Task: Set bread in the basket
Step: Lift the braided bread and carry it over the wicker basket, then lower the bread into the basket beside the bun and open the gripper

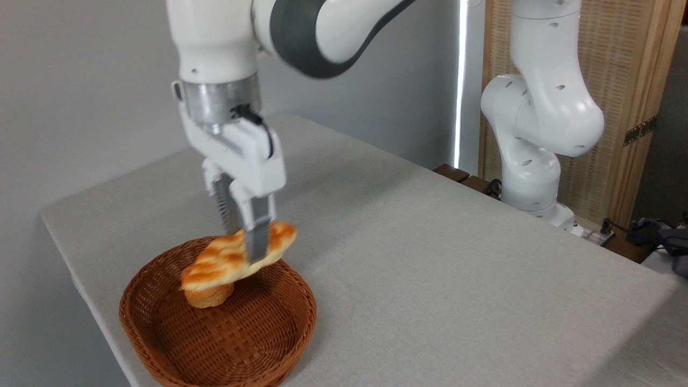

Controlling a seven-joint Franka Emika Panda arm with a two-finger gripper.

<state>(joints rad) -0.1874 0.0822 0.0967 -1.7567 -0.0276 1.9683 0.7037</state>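
Gripper (248,244) pointing down, fingers clamped across middle of braided loaf (226,260). Loaf held tilted, right end higher, in air over back part of wicker basket (161,344); lower left end just above small round bun (210,296) sitting inside basket. Basket at front left corner of grey table (430,258).

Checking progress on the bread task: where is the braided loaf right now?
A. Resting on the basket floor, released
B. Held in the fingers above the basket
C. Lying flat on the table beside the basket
B: the fingers clamp the bread above the basket.
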